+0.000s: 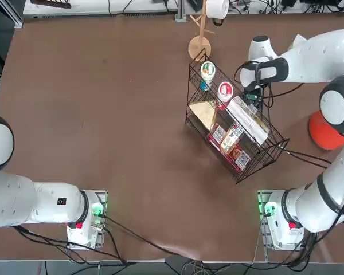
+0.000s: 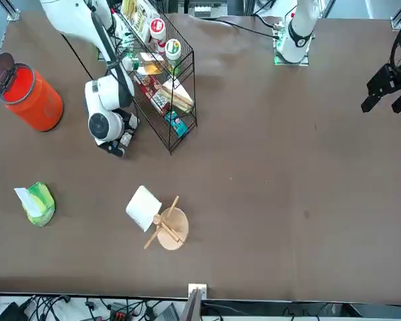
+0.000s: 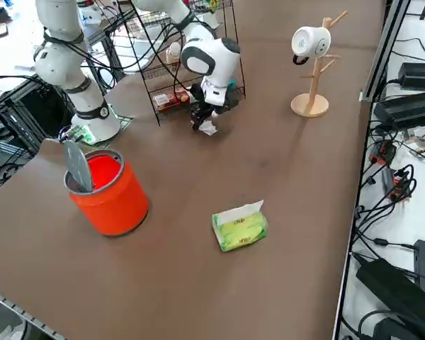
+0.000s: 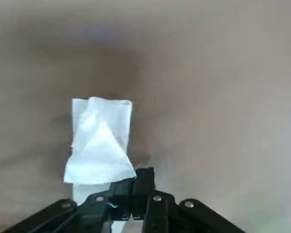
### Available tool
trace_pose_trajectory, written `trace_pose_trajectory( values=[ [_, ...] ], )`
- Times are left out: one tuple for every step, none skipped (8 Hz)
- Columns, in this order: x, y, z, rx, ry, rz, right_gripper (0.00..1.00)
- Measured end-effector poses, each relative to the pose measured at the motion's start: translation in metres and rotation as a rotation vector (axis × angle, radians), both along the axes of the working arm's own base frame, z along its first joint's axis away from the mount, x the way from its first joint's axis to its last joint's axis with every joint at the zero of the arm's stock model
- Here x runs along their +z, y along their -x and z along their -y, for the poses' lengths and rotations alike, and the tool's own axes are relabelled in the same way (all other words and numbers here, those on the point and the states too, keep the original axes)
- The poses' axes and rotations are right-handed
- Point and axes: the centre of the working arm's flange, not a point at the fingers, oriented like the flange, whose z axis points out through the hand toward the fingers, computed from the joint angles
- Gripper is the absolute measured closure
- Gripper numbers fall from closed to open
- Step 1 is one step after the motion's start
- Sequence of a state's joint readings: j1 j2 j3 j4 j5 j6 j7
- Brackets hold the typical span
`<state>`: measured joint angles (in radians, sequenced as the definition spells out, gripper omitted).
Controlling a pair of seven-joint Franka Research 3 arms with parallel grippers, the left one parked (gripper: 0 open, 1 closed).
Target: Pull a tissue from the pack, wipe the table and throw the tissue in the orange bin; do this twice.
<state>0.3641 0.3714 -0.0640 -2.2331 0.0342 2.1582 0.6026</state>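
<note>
- Tissue (image 4: pixel 99 145): white, folded, pinched in the right gripper (image 3: pixel 200 122), whose fingers are closed on it, low over the brown table (image 3: pixel 177 276); contact with the tabletop cannot be told.
- Pressing too hard while wiping might tear the thin paper or drag it loose.
- Basket (image 1: pixel 237 182): black wire, just beside the gripper; a wide wiping stroke could knock it.
- Pack (image 3: pixel 241 232): green, well apart on the table, unheld, so the second pull might drag it along.
- Bin (image 3: pixel 112 205): orange; its raised lid (image 3: pixel 78 166) could catch the tissue.
- Boxes (image 1: pixel 247 119) in the basket: printed, no words or brands legible.
</note>
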Motion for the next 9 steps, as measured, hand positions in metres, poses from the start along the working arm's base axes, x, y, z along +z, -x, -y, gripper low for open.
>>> trace_pose_trajectory(
  values=[
    [0.0,0.001,0.002,0.003,0.005,-0.003,0.99],
    [-0.001,0.002,0.006,0.003,0.012,-0.009,0.99],
    [-0.001,0.002,0.008,0.003,0.015,-0.012,0.99],
    [-0.001,0.002,0.015,0.014,0.021,-0.024,0.99],
    [0.002,0.001,0.028,0.023,0.026,-0.037,0.99],
    [0.012,-0.003,0.04,0.023,0.021,-0.045,0.99],
    [0.027,-0.008,0.045,0.018,0.018,-0.052,0.99],
    [0.046,-0.016,0.044,0.016,0.018,-0.061,0.99],
    [0.066,-0.025,0.042,0.015,0.018,-0.071,0.99]
  ],
)
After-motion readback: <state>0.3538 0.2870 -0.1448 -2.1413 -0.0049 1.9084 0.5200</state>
